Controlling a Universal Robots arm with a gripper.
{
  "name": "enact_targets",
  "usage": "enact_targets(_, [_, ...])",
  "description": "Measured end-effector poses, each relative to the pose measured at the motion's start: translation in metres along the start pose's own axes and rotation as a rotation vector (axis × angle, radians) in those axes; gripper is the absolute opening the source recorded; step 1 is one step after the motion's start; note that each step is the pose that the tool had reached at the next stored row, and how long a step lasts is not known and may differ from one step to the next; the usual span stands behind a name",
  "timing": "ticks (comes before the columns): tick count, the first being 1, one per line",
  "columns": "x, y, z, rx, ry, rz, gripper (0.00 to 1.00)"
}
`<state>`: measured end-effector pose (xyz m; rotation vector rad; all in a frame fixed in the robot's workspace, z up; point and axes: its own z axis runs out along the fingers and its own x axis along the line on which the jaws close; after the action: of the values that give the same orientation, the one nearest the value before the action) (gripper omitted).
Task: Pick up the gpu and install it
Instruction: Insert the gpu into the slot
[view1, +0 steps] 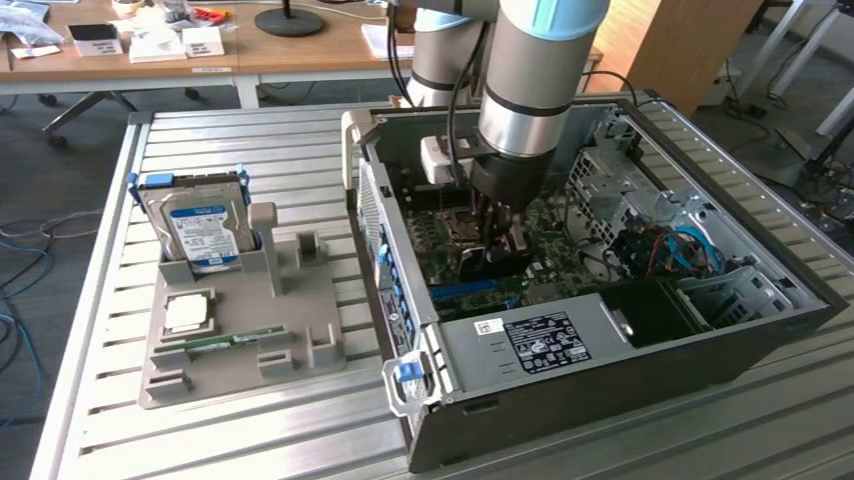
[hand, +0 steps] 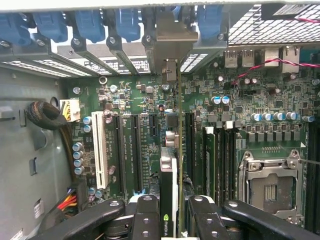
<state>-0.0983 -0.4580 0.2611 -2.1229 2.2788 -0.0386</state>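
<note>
Black gripper (hand: 174, 220) fingers (hand: 146, 217) sit closest to the wrist camera, clamped from both sides on the gpu (hand: 168, 175). The card is seen edge-on and stands upright between them, with a small green logo on its near end. Its silver end bracket (hand: 170, 35) reaches the rear wall of the computer case (hand: 30, 165), among the row of blue slot latches (hand: 90, 22). Below the card lies the green motherboard (hand: 130, 100). A white expansion slot (hand: 100, 150) and two black ones run alongside the card, and the bare CPU socket (hand: 270, 185) lies well off on the other side. The card's lower edge appears to line up with a black slot, though whether it touches the slot cannot be told. In the exterior view the arm (view1: 534, 80) reaches straight down into the open case (view1: 747, 330), and the gripper (view1: 497, 235) is low over the board. To the exterior view's left, on the slatted metal table (view1: 267, 150), a grey holder tray (view1: 254, 340) carries a hard drive (view1: 200, 230) standing upright, well apart from the case.
</note>
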Motion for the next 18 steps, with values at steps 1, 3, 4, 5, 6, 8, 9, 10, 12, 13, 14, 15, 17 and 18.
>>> enact_targets(1, [0.0000, 0.0000, 0.0008, 0.0000, 0.0000, 0.000, 0.27])
enact_targets(3, [0.0000, 0.0001, 0.0025, 0.0000, 0.0000, 0.000, 0.27])
enact_targets(4, [0.0000, 0.0001, 0.0032, 0.0000, 0.0000, 0.000, 0.27])
enact_targets(5, [0.0000, 0.0001, 0.0039, 0.0000, 0.0000, 0.000, 0.27])
enact_targets(6, [0.0000, 0.0002, 0.0045, 0.0001, 0.0000, 0.000, 0.27])
enact_targets(8, [0.0000, 0.0002, 0.0058, 0.0001, 0.0000, 0.000, 0.27])
enact_targets(9, [0.0000, 0.0002, 0.0065, 0.0000, 0.0000, 0.000, 0.27])
enact_targets(10, [0.0000, 0.0003, 0.0073, 0.0001, 0.0000, 0.000, 0.27])
enact_targets(12, [0.0001, 0.0003, 0.0078, 0.0000, 0.0002, 0.000, 0.27])
enact_targets(13, [0.0001, 0.0003, 0.0078, -0.0001, 0.0004, 0.000, 0.27])
enact_targets(14, [0.0001, 0.0003, 0.0079, -0.0001, 0.0003, 0.000, 0.27])
enact_targets(15, [0.0001, 0.0004, 0.0082, 0.0000, 0.0001, 0.000, 0.27])
enact_targets(17, [0.0001, 0.0012, 0.0087, 0.0001, 0.0000, 0.000, 0.27])
enact_targets(18, [0.0001, 0.0014, 0.0091, 0.0001, -0.0001, 0.000, 0.27])
